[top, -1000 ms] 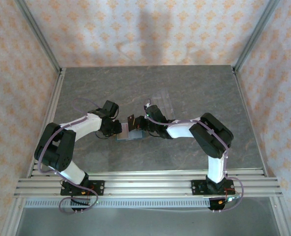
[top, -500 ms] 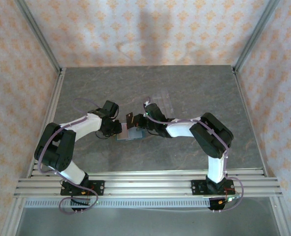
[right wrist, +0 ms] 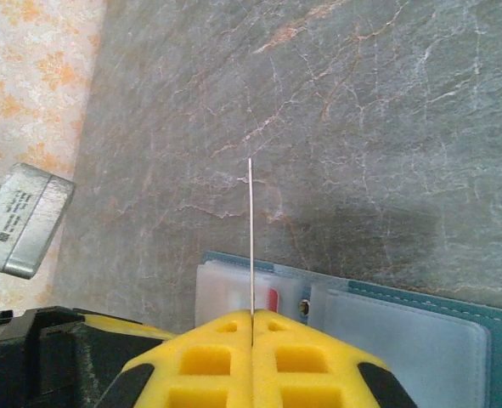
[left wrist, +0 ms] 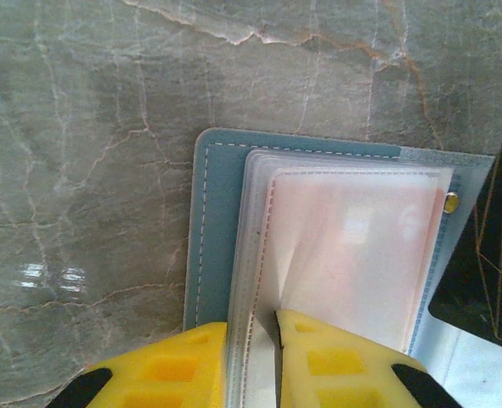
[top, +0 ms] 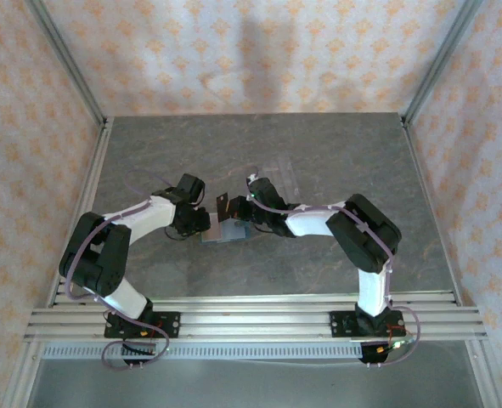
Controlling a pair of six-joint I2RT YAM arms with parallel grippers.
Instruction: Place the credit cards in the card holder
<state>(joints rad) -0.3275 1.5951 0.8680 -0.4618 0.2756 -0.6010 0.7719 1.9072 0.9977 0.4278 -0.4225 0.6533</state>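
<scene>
The teal card holder (top: 227,235) lies open on the table between the arms, its clear sleeves (left wrist: 335,255) fanned out. A pale pink credit card (left wrist: 352,238) sits inside the top sleeve. My left gripper (left wrist: 252,333) (top: 204,223) is partly open at the left edge of the sleeves. My right gripper (right wrist: 251,316) (top: 239,211) is shut on a dark credit card with thin gold lines (top: 222,205) (left wrist: 488,263). That card stands on edge (right wrist: 251,238) above the holder's left half (right wrist: 234,293). A red strip (right wrist: 273,299) shows through a sleeve beside the snap (right wrist: 303,306).
A clear plastic rack (top: 280,174) stands just beyond the right gripper. Metal frame posts and patterned walls bound the grey marble table (top: 352,153). Bare tabletop lies to the far left and far right.
The right gripper has carried the dark card slightly left, over the open holder. The left gripper has stayed partly open at the sleeves and has not moved.
</scene>
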